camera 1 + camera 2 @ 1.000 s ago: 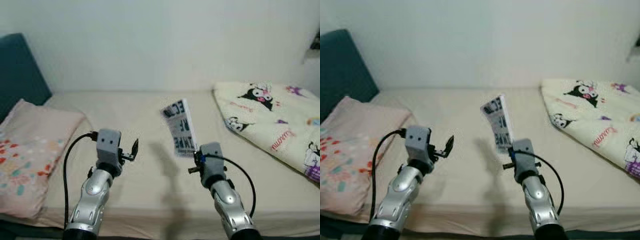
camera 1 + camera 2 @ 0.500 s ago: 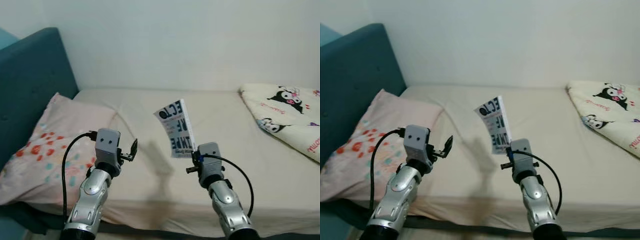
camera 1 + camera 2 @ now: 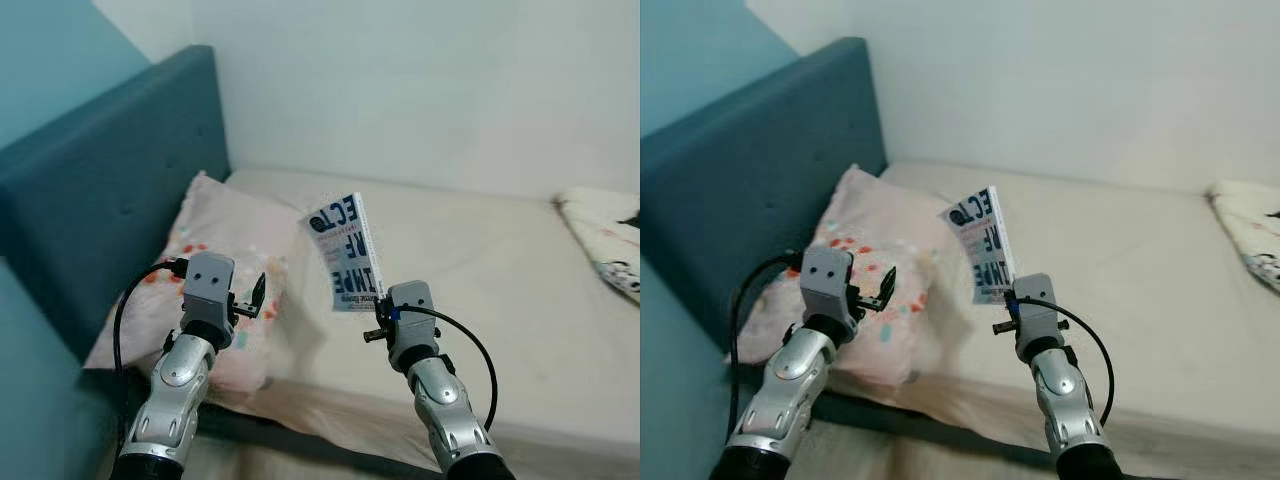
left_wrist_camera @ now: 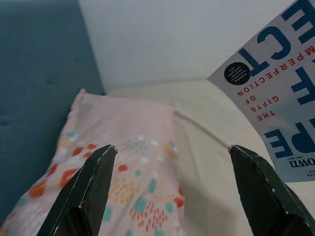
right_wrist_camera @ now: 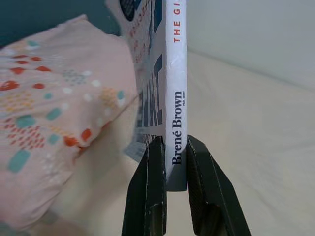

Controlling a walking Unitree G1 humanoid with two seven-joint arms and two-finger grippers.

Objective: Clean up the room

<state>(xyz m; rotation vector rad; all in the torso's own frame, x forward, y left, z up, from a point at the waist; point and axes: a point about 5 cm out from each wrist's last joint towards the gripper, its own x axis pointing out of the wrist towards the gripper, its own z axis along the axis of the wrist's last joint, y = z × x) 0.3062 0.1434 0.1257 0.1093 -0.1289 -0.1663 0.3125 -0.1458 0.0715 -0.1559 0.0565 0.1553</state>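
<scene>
My right gripper point(image 3: 378, 307) is shut on the lower edge of a white book with blue lettering point(image 3: 348, 251), held upright above the bed. In the right wrist view the two black fingers point(image 5: 147, 196) clamp the book's spine point(image 5: 176, 88). My left gripper point(image 3: 255, 295) stands open and holds nothing, in the air over the near edge of a pink pillow with coloured spots point(image 3: 225, 250). In the left wrist view the open fingertips point(image 4: 98, 162) frame the pillow point(image 4: 123, 167), and the book's cover point(image 4: 280, 103) shows to one side.
A beige mattress point(image 3: 480, 260) runs along a white wall. A teal padded headboard point(image 3: 110, 200) rises on the left behind the pillow. At the far right lies a white blanket with cartoon prints point(image 3: 605, 235). A dark bed frame edge point(image 3: 300, 440) lies below the arms.
The camera has swung left: the headboard and pillow now take up the left side, and the printed blanket has slid to the right edge. Both arms keep their pose, the book still gripped.
</scene>
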